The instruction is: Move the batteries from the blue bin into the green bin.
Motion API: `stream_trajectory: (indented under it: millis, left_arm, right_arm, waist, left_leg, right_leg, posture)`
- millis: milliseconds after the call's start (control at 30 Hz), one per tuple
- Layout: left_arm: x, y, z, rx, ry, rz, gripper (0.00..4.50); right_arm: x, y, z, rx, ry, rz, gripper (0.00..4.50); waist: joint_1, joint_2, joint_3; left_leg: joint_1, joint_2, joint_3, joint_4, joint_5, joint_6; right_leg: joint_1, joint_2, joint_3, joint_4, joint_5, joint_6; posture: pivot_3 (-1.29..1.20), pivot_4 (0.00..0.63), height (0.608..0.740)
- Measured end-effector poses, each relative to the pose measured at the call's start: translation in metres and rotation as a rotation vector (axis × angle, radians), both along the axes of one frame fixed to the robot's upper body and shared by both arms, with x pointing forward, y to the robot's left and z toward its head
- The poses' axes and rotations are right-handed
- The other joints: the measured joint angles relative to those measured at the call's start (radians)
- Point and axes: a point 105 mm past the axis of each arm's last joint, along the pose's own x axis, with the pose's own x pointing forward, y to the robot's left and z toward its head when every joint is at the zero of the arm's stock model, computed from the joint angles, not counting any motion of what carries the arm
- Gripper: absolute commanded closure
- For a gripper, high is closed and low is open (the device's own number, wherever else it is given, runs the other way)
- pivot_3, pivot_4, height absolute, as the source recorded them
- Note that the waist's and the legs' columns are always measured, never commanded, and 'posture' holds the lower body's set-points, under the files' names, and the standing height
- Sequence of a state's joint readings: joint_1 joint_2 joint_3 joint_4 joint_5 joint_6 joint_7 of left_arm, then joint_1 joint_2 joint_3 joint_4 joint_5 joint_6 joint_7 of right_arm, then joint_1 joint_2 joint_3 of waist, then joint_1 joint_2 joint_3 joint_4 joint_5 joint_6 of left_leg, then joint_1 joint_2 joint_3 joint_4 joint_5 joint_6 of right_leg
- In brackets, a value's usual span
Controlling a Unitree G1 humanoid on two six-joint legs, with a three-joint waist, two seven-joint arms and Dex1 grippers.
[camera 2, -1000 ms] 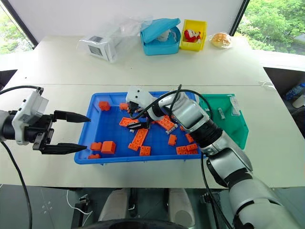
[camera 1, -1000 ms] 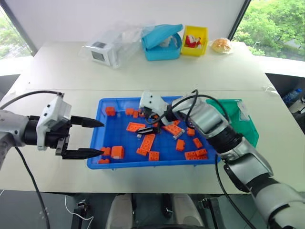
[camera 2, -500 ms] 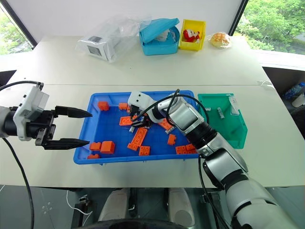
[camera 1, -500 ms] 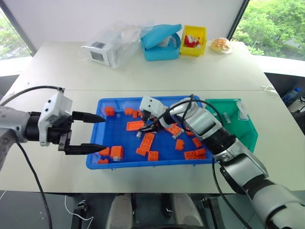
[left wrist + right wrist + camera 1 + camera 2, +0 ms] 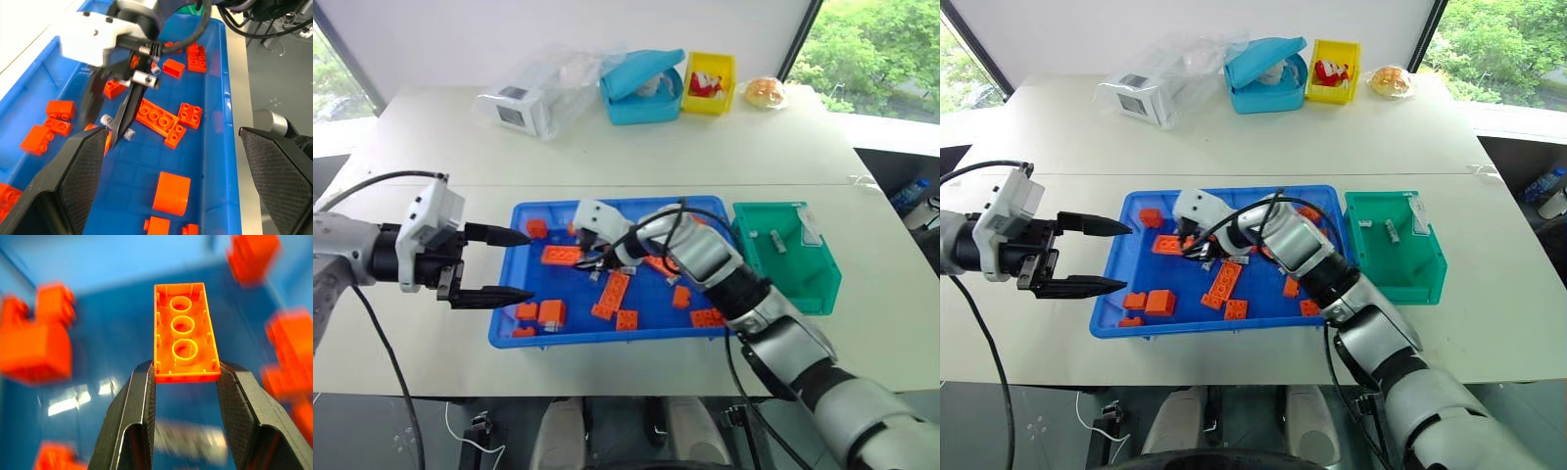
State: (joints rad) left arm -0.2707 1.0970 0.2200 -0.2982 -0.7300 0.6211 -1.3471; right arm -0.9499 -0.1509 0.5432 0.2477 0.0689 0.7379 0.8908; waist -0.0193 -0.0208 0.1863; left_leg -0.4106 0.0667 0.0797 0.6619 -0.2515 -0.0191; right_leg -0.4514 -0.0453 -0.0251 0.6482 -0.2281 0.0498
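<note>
Batteries [image 5: 117,127] are seen in the blue bin [image 5: 509,294], two more in the green bin [image 5: 803,284] at 3 o'clock. An orange brick [image 5: 185,335] is clamped by the right gripper [image 5: 185,382]. The left gripper [image 5: 509,264] is spread wide at 9 o'clock.

Counting by kind: four containers, about ten bricks, at least five batteries showing.

Sitting on the table: one blue bin [image 5: 1187,294], one green bin [image 5: 1410,272], one yellow bin [image 5: 1351,61], one light-blue lidded box [image 5: 1258,93], one bagged white device [image 5: 1151,93], one wrapped bun [image 5: 1391,78]. Orange bricks [image 5: 1160,302]: roughly ten showing in the blue bin, more possibly hiding behind the arm. Batteries [image 5: 1392,231]: two lying in the green bin, at least three lying in the blue bin [image 5: 117,128].
</note>
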Motion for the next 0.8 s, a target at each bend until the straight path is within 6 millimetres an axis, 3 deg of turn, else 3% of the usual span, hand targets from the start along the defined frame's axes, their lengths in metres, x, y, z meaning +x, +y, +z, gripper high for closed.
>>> stream_trajectory:
  millis: [100,200,333,533,800]
  left_arm:
    - [0.001,-0.001,0.001,-0.002,-0.004,-0.001,0.0]
    - [0.001,-0.001,0.001,-0.003,-0.005,0.0,0.0]
    - [0.001,-0.001,0.001,-0.003,-0.005,-0.001,0.0]
    - [0.001,-0.001,0.0,-0.007,-0.002,-0.004,0.0]
    - [0.008,-0.003,0.001,-0.005,-0.004,-0.029,0.0]
  right_arm:
    - [-0.004,0.011,-0.006,-0.014,-0.013,0.041,1.82]
    - [-0.004,0.012,-0.012,-0.041,-0.028,0.047,0.37]
    - [0.002,0.002,-0.008,-0.055,-0.032,0.006,0.37]
    - [0.003,-0.024,0.012,-0.048,-0.046,-0.074,0.37]
    - [0.0,-0.042,0.002,-0.042,0.038,-0.179,0.37]
  waist:
    - [0.003,0.0,0.0]
    - [0.004,-0.001,0.0]
    - [0.003,-0.001,0.0]
    - [0.003,-0.001,0.0]
    - [0.002,-0.001,0.0]
  left_leg:
    - [0.0,0.0,0.0,0.0,0.0,0.0]
    - [0.0,0.0,0.0,0.0,0.0,0.0]
    - [0.0,0.0,0.0,0.0,0.0,0.0]
    - [0.0,0.0,0.0,0.0,0.0,0.0]
    - [-0.001,0.0,0.0,0.0,0.0,0.0]
  right_leg:
    - [0.0,0.0,0.0,0.0,0.0,0.0]
    - [0.0,-0.001,0.0,0.0,0.0,0.0]
    - [0.0,0.0,0.0,0.0,0.0,0.0]
    - [0.0,0.0,0.0,0.0,0.0,0.0]
    - [0.0,0.0,0.0,0.0,0.0,0.0]
  posture:
    - [0.0,0.15,0.736]
    - [0.0,0.15,0.736]
    - [0.0,0.15,0.736]
    - [0.0,0.15,0.736]
    - [0.0,0.15,0.736]
